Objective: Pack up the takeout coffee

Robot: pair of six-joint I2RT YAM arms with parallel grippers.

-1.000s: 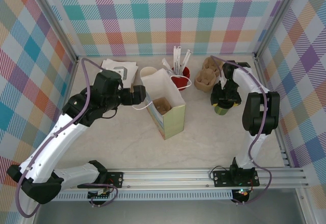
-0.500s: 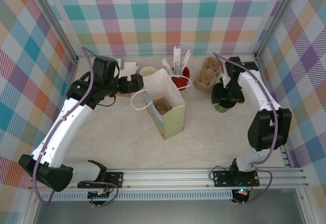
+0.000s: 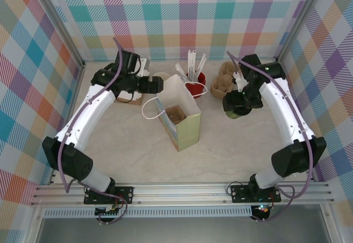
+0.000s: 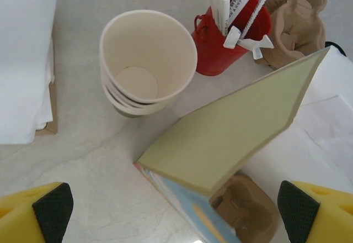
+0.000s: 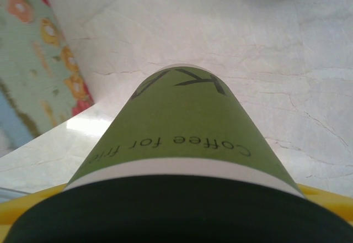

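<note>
- The right gripper's point(image 3: 238, 101) yellow fingers point(image 5: 331, 196) were closed on the takeout coffee point(image 5: 182, 121). One showed on each side of the cup, just below its black lid point(image 5: 165, 212).
- In the right wrist view the cup's long axis ran straight away from the camera, with the lid end nearest and the base farthest. The fingers therefore clamped across its width, high on the body.
- From above, the held cup sat over bare table point(image 3: 237, 149), close in front of the brown cardboard carriers point(image 3: 223, 84). Whether its base touched the surface could not be told.
- The paper bag point(image 3: 186, 126) stood to the robot's left of the cup. Its mouth was open upward and a cardboard insert point(image 3: 176, 113) lay inside, with open table between cup and bag.
- My judgement: the coming move turned on carrying the cup leftward, bringing it over that mouth and lowering it base first. The right arm was the one placed to do that.
- The left gripper point(image 4: 176, 212) was spread wide with nothing between its black pads point(image 4: 52, 204). It hovered over the bag's raised back panel, beside the stack of cream cups point(image 4: 148, 61) and the red cup of stirrers point(image 4: 229, 47).
</note>
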